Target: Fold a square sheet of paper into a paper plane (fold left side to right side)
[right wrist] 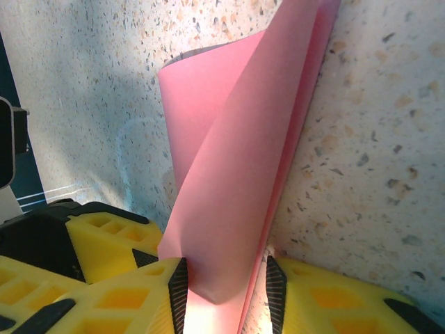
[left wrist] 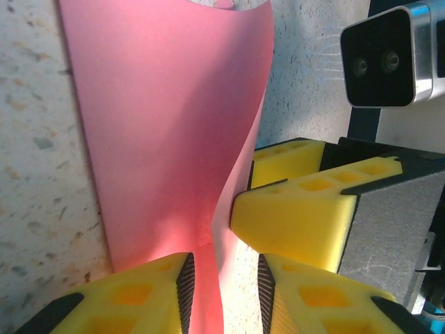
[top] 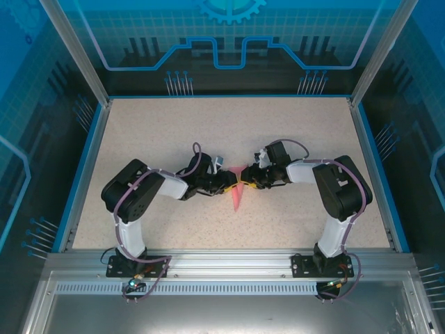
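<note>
The pink-red sheet of paper [top: 237,197] lies mid-table, folded into a slim shape with its point toward the arms. My two grippers meet over its far end. The left gripper [top: 229,182] is open. In its wrist view [left wrist: 223,270] a raised, curling flap of the paper [left wrist: 167,125] leans on the left pad, with bare table between the paper and the right pad. The right gripper [top: 249,182] is also open and straddles the paper [right wrist: 236,174]. There [right wrist: 226,273] a bulging fold touches its left pad and a thin gap remains at the right pad.
Speckled tabletop [top: 139,146] surrounds the paper, edged by a blue rim and metal frame posts. The right gripper's yellow finger [left wrist: 292,216] sits close beside my left fingers, with its wrist camera [left wrist: 386,59] above. A left-gripper finger [right wrist: 104,233] shows beside the right gripper.
</note>
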